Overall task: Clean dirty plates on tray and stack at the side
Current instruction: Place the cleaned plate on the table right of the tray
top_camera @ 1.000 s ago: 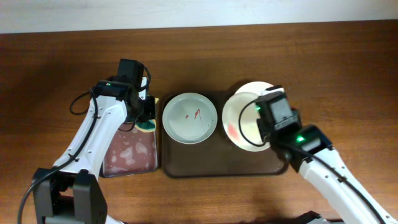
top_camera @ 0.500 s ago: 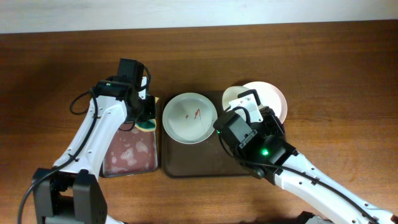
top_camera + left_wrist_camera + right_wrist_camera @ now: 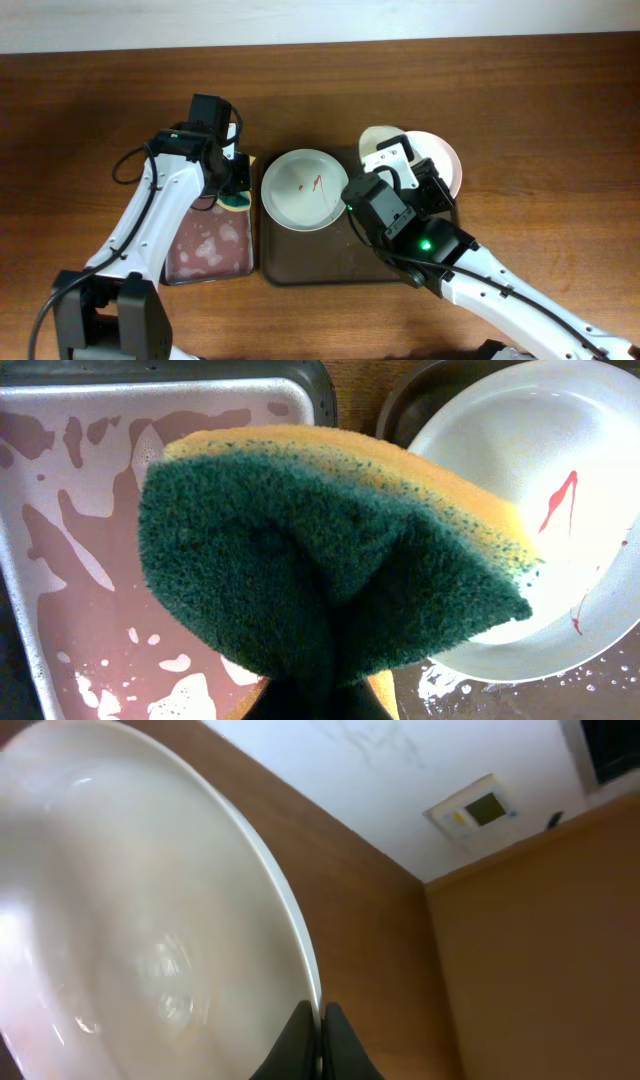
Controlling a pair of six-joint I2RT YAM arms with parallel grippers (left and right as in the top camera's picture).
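A pale green plate (image 3: 305, 188) with red scribbles lies at the left end of the dark brown tray (image 3: 310, 258); it also shows in the left wrist view (image 3: 520, 480). My left gripper (image 3: 233, 187) is shut on a yellow-and-green sponge (image 3: 330, 560) and holds it just left of that plate, above the tray edges. My right gripper (image 3: 320, 1020) is shut on the rim of a white plate (image 3: 150, 920) and holds it tilted over the tray's right end (image 3: 378, 140). A pinkish plate (image 3: 443, 165) shows beside it, partly hidden by the right arm.
A smaller black tray with a wet pinkish inside (image 3: 205, 245) stands left of the brown tray, under my left arm. My right arm (image 3: 420, 240) lies across the brown tray's right half. Bare wooden table surrounds both trays.
My right arm turned over the tray and lifted the right-hand plate, already in its grip, a little higher. The left arm and sponge have not moved.
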